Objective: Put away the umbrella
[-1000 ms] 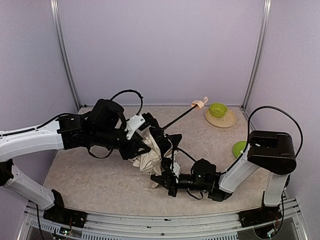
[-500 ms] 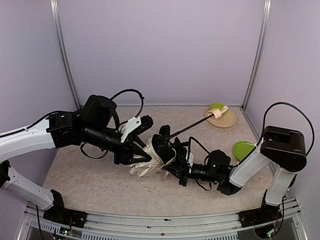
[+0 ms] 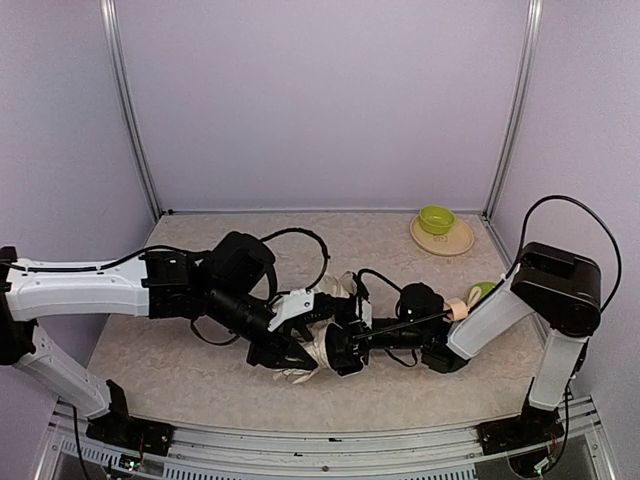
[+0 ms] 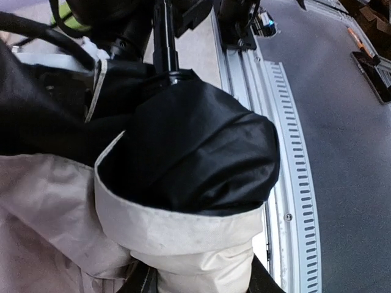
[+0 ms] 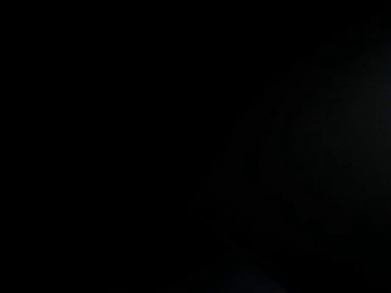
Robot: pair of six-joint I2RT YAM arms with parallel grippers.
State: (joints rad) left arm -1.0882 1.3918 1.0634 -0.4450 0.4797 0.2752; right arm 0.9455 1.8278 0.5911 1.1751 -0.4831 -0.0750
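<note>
The cream-and-black fabric folding umbrella (image 3: 322, 345) is held bunched up above the beige table (image 3: 150, 372) at centre front, its beige handle (image 3: 458, 308) pointing right.

Step in hand: bundling the canopy.

The left gripper (image 4: 201, 278) grasps cream fabric. The right gripper (image 3: 345, 345) is clenched, but what it holds is hidden because its wrist view is black.

Next move: likely to push the thin black shaft (image 3: 410, 322) inward.

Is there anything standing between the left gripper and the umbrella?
No, nothing visible stands between them. In the left wrist view, the left gripper has a fold of cream fabric of the umbrella directly between its fingers.
</note>
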